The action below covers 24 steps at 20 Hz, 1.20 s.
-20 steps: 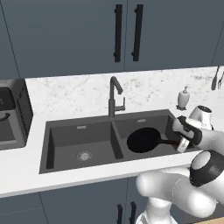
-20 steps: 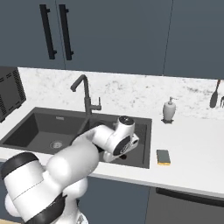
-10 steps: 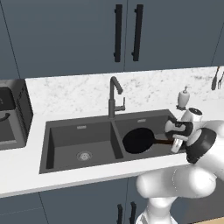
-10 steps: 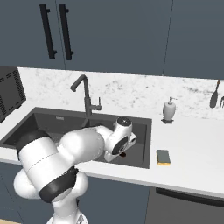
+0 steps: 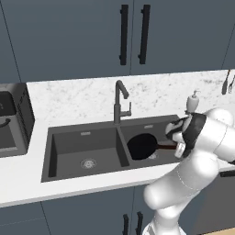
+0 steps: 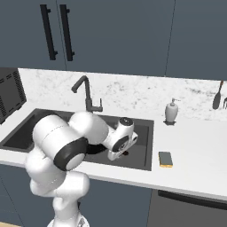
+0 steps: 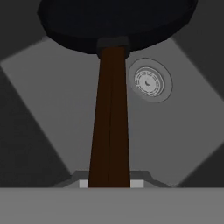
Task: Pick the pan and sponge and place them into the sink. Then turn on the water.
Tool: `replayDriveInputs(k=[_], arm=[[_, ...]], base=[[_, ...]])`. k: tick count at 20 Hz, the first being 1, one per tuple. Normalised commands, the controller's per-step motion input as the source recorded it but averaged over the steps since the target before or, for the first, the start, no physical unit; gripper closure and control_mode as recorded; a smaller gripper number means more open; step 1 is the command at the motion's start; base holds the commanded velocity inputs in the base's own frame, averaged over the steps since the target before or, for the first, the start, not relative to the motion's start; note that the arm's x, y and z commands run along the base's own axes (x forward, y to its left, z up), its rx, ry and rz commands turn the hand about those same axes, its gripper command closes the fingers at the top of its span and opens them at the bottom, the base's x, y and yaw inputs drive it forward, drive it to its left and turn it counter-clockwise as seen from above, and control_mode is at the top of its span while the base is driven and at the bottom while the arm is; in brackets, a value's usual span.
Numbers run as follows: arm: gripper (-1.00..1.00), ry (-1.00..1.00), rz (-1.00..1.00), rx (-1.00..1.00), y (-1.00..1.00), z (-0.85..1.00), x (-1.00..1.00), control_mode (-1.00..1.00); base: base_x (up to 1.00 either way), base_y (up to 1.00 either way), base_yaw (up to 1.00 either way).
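Gripper clenched on the pan handle, pan over the sink's right basin; sponge lies on the table by the sink's right rim.

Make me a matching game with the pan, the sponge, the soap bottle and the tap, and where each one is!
Things:
1. pan
2. sponge
3. soap bottle
4. tap

Places:
A. standing by the back wall, on the counter right of the sink
B. behind the sink, where its two bowls meet
C. lying flat near the front edge of the counter, right of the sink
D. over the right bowl, its handle held by the gripper

Pairs: 1-D, 2-C, 3-A, 4-B
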Motion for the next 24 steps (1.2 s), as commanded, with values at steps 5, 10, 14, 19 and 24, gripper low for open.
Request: replayDriveInputs(k=[5, 10, 14, 19, 24], arm=[[1.00, 0.00, 0.04, -0.02, 0.00, -0.35, 0.43, -1.00], [1.00, 0.00, 0.03, 0.00, -0.04, -0.30, 0.55, -1.00], [1.00, 0.03, 0.02, -0.04, 0.00, -0.44, 0.38, -1.00], [1.00, 0.03, 0.02, -0.09, 0.00, -0.58, 0.38, -1.00], [1.00, 0.00, 0.02, -0.08, 0.00, -0.48, 0.48, -1.00]], base=[[0.00, 0.00, 0.00], [0.00, 0.00, 0.00], [0.00, 0.00, 0.00], [0.00, 0.00, 0.00], [0.00, 0.00, 0.00]])
